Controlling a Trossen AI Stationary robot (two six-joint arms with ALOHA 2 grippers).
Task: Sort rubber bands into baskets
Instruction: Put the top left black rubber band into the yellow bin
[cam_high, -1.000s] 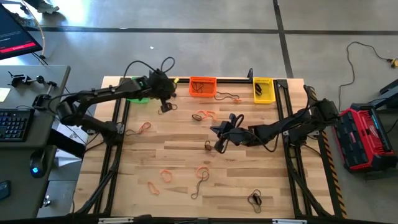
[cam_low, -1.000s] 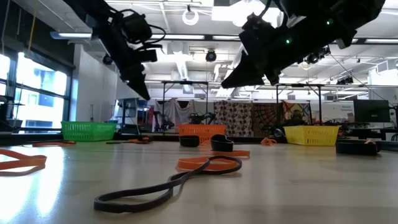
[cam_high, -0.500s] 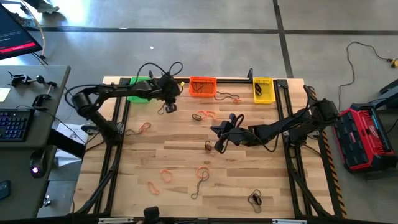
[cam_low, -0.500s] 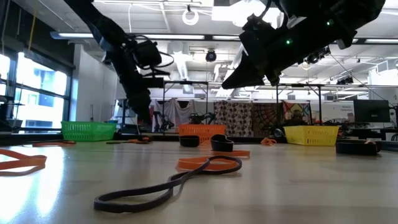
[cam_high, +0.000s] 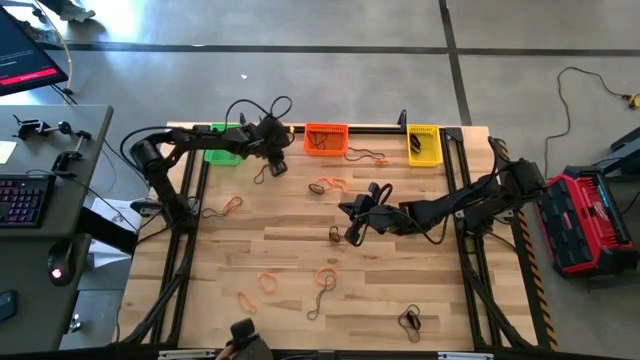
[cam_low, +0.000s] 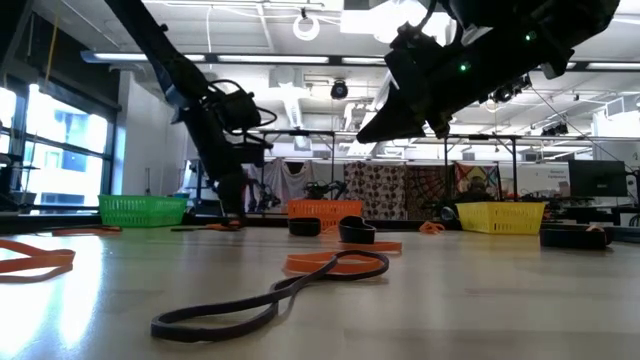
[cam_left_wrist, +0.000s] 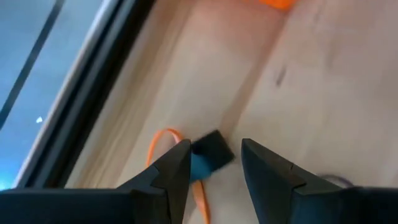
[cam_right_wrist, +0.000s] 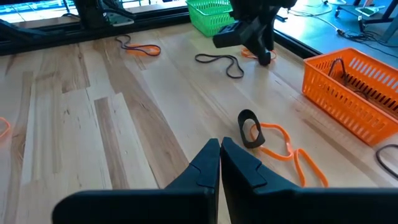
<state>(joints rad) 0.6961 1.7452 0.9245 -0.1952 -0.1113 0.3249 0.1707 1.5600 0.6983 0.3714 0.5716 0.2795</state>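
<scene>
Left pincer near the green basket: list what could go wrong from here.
1. The left pincer stands open over an orange band near the table's edge rail; a sloppy close could nudge the band off the wood.
2. A black band lies on the table between the green basket and orange basket, in neither; it may get missed.
</scene>
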